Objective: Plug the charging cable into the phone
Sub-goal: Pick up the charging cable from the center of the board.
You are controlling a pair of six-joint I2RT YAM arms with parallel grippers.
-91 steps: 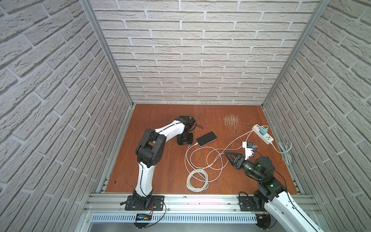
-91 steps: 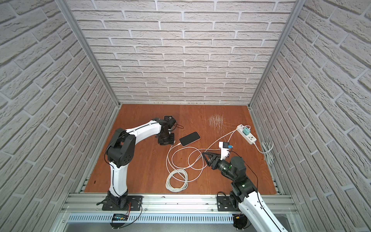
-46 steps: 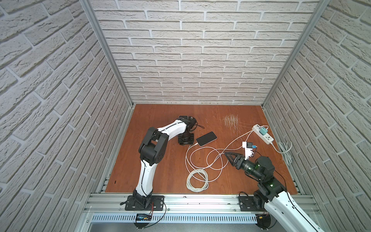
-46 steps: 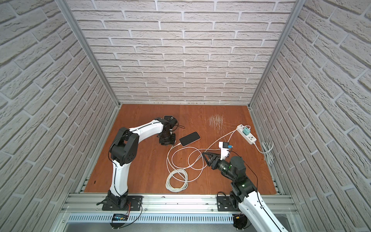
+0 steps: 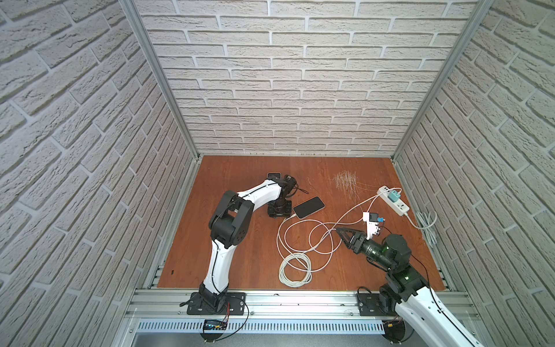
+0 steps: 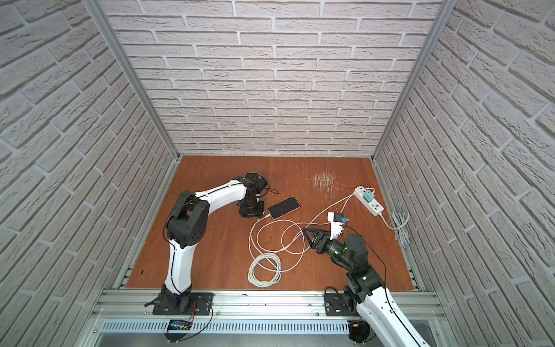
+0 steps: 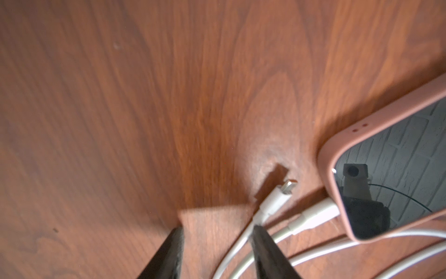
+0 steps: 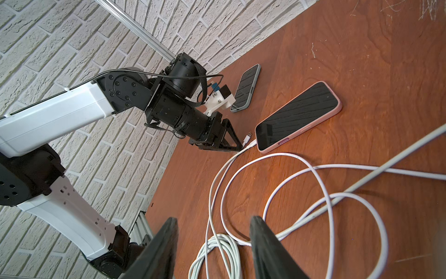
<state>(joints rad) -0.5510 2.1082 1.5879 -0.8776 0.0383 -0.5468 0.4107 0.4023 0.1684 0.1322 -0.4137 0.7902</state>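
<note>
Flat and screen up near the middle of the worktop (image 5: 255, 168): phone (image 5: 309, 207) in a pink case. Seated in the phone's end nearest the left tool (image 5: 280, 212), judging by the left wrist view: white plug of the charging cable (image 7: 318, 213). Just beside that, loose on the wood: second plug (image 7: 281, 194), with its lead passing between the left tool's fingers (image 7: 265, 251), close along one, not clamped. Left tool down at the worktop, just short of the phone's end, moderately spread, gripping nothing. Right tool (image 5: 339, 230) well apart from the phone, low over the loops of cable, likewise part-spread and empty. Nearer the front rail: coil of white cable (image 5: 295, 267).
</note>
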